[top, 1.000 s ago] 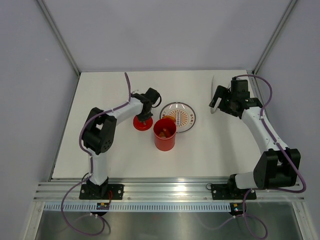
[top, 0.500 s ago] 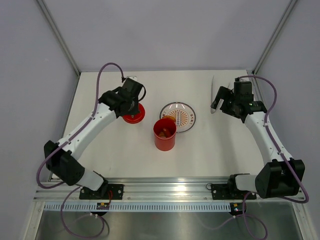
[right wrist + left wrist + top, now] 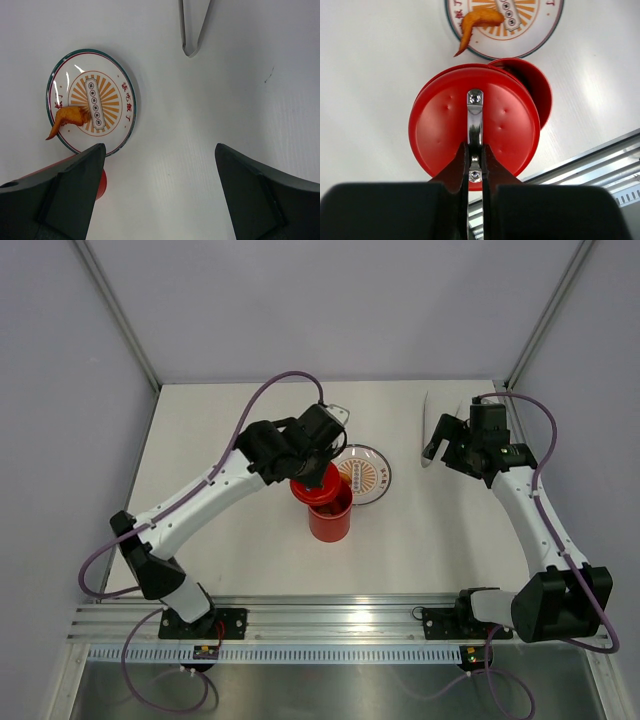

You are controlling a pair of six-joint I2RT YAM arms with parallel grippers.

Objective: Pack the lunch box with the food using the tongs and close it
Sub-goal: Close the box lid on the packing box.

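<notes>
My left gripper (image 3: pixel 475 150) is shut on the pale metal handle (image 3: pixel 475 117) of the red lid (image 3: pixel 445 130). It holds the lid in the air, partly over the mouth of the red lunch box (image 3: pixel 330 523), whose rim (image 3: pixel 535 87) shows behind the lid. An orange fried piece of food (image 3: pixel 479 21) lies on the plate (image 3: pixel 372 476), its tail over the rim. The tongs (image 3: pixel 427 425) lie on the table at the back right. My right gripper (image 3: pixel 441 444) hovers open beside them with nothing between its fingers (image 3: pixel 65 192).
The white plate with the orange pattern (image 3: pixel 120 85) sits just behind and right of the lunch box. The tongs' joined end (image 3: pixel 191 47) points toward me in the right wrist view. A metal rail (image 3: pixel 340 618) runs along the near table edge.
The left arm lifted the red lid off the table at the left and swung it right, to above the lunch box. The right arm has hardly moved.
</notes>
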